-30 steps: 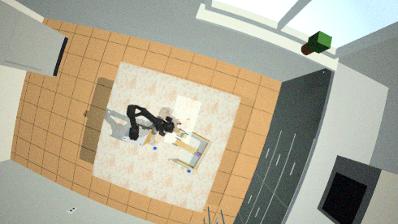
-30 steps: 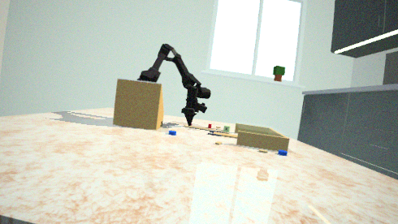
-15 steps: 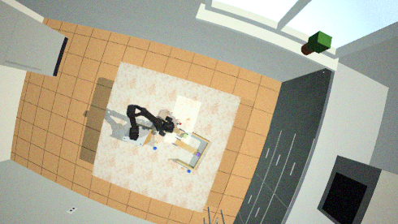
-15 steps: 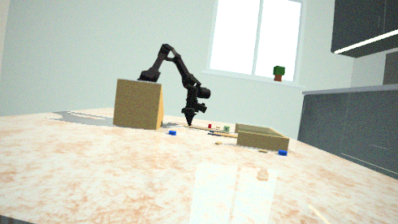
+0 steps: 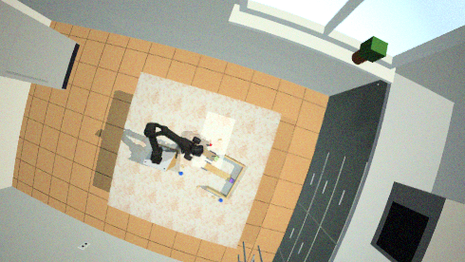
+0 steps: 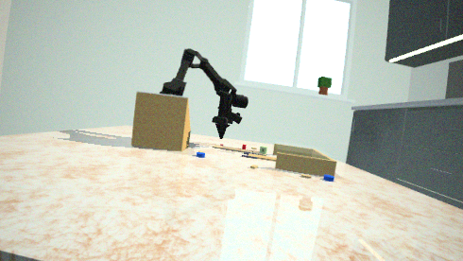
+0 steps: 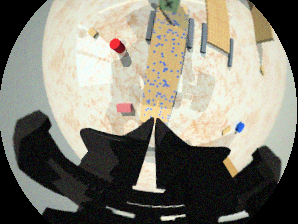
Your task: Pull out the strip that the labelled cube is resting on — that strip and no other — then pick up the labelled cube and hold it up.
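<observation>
Reaching over the counter [image 5: 157, 199] [image 6: 165, 189] [image 7: 65, 75], a black arm [image 5: 174, 136] [image 6: 213, 73] points its tool [image 5: 190, 156] [image 6: 221, 137] [image 7: 154, 120] down by the speckled strip [image 7: 164, 65]'s near end, probably to grip it clear of the cube. The tool is all but closed, holding nothing. Low rails [image 7: 150, 26] [image 7: 190, 33] flank the strip's far part, likely to keep its pull straight. The green labelled cube [image 5: 216, 159] [image 6: 263, 149] [image 7: 169, 6] sits at the strip's far end.

Tabletop [image 5: 166, 204] [image 6: 142, 199]: you see smooth, glossy stone-like mottling, window glare near its front edge.
Speckled strip [image 7: 165, 65]: your wood-look piece, blue-dotted.
Open box [image 5: 237, 175] [image 6: 304, 164]: you have wood-look walls.
Arm [image 5: 173, 135] [image 6: 213, 73]: yours looks like matt black plastic or metal.
</observation>
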You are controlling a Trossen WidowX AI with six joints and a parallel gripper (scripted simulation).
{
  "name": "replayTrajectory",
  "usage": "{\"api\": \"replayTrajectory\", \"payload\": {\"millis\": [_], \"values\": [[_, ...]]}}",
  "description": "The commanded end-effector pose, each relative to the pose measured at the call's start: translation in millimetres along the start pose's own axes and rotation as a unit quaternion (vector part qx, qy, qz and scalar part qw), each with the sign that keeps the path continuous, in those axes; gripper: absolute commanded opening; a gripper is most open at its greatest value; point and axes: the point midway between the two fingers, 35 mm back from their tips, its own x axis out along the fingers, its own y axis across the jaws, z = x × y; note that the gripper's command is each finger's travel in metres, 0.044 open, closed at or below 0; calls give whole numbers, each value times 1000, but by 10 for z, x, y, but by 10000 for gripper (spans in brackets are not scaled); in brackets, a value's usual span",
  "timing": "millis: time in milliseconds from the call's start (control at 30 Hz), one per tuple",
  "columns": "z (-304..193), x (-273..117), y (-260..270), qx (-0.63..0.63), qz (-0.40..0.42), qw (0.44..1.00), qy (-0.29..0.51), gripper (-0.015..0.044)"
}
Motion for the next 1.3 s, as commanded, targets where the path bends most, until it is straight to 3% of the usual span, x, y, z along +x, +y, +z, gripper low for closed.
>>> {"api": "replayTrajectory", "payload": {"millis": [0,467,1267], "values": [[124,-23,5,48,1,999,2,79],[628,-69,-52,78,1,997,1,440],[1465,-172,-66,77,1,997,0,440]]}}
